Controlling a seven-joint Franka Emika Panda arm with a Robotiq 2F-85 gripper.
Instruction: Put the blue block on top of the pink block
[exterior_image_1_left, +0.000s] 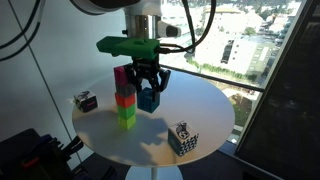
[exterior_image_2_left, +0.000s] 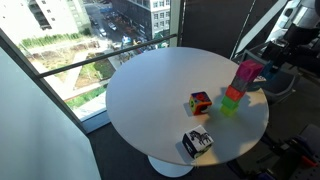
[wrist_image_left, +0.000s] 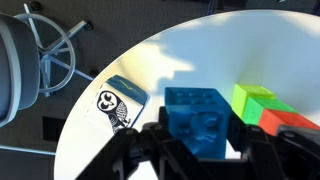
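My gripper (exterior_image_1_left: 150, 88) is shut on the blue block (exterior_image_1_left: 149, 98), a teal-blue cube. It holds the block well above the round white table (exterior_image_1_left: 200, 105), right beside a stack of cubes. The stack has the pink block (exterior_image_1_left: 121, 76) on top, a red-orange cube (exterior_image_1_left: 124, 98) in the middle and a green cube (exterior_image_1_left: 127, 115) at the bottom. The blue block hangs at about the height of the stack's top. In the wrist view the blue block (wrist_image_left: 205, 118) sits between my fingers (wrist_image_left: 205, 145); the pink block is out of frame there. It shows in an exterior view (exterior_image_2_left: 247, 72).
A black-and-white patterned cube (exterior_image_1_left: 183, 138) lies near the table's edge, also in the wrist view (wrist_image_left: 120, 102). A multi-coloured cube (exterior_image_1_left: 85, 100) lies on the other side of the stack. The table stands by a large window. An office chair (wrist_image_left: 40, 50) stands beside it.
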